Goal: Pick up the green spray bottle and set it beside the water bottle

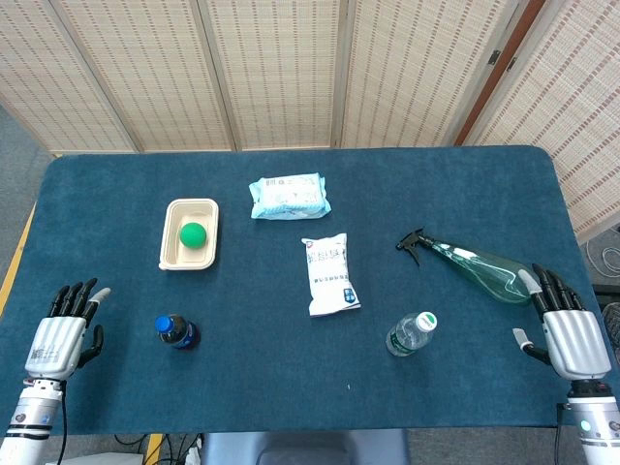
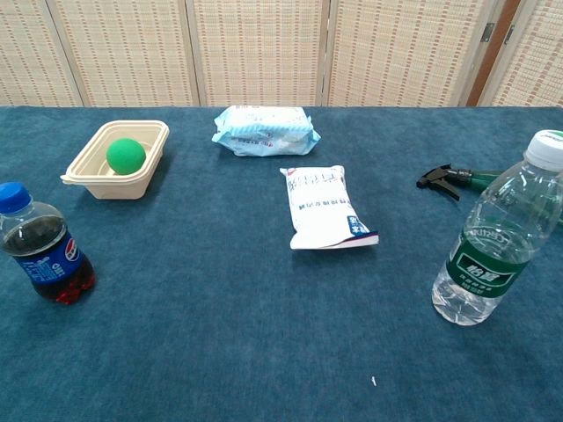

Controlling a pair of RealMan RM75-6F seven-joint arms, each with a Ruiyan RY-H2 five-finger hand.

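Green spray bottle [image 1: 480, 266] is the concern, and at its transparent base, right of centre in the head view, the dark fingers [image 1: 550, 286] of the right hand [image 1: 567, 329] reach up to it, slightly spread and holding nothing; whether the tips touch the plastic or stop just short cannot be told. That hand lies palm down at the lower right of the frame with its thumb out to the side. The spray bottle lies on its side on the blue tabletop [image 1: 465, 184], black trigger head pointing toward the frame's centre; the chest view shows only that trigger end at the right edge, behind the water bottle [image 1: 411, 334]. The water bottle stands upright, down and left of the spray bottle and apart from it. In my judgement the task is at its opening step: the approach, with no grasp made. The next move calls for the right hand to advance over the body, close around it, lift, and carry it the short way toward the water bottle without knocking that over. The left hand [image 1: 66, 334] hovers at the lower left, fingers apart and empty, near a small cola bottle [image 1: 177, 331].
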